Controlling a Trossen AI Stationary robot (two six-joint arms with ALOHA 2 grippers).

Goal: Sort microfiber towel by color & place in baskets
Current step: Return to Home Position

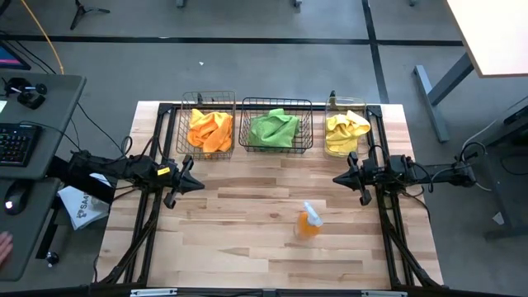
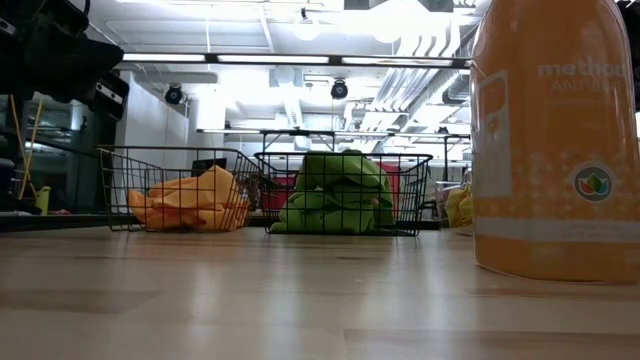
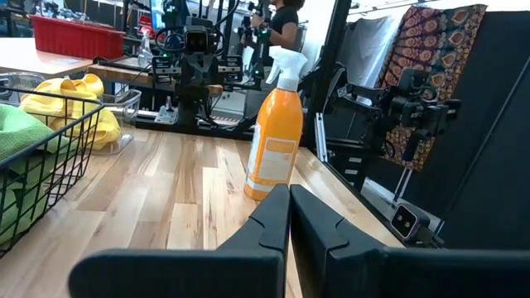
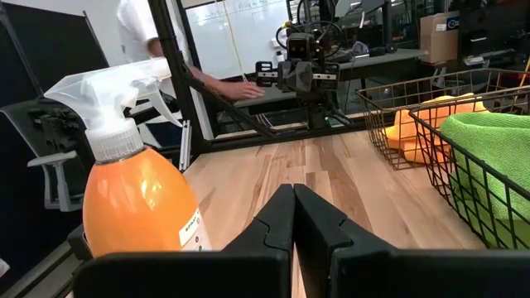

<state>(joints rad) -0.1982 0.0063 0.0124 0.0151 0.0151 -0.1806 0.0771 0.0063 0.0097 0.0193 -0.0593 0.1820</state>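
Orange towels [image 1: 209, 129] lie bunched in the left black wire basket [image 1: 183, 124]. Lime green towels [image 1: 275, 128] fill the middle wire basket [image 1: 275, 104]. Yellow towels [image 1: 346, 128] sit in the clear plastic bin [image 1: 345, 104] on the right. The low view shows the orange towels [image 2: 190, 200], the green towels [image 2: 337, 195] and a bit of yellow towel [image 2: 459, 207]. My left gripper [image 1: 200, 185] hovers shut at the table's left side, pointing right. My right gripper [image 1: 336, 177] hovers shut at the right side, pointing left. Neither touches a towel.
An orange spray bottle [image 1: 308, 221] stands on the bare wood near the table's middle front, between the two grippers; it looms large in the low view as the bottle [image 2: 553, 140]. A desk with keyboard [image 1: 16, 144] stands left of the table. A person [image 4: 145, 33] stands beyond the table.
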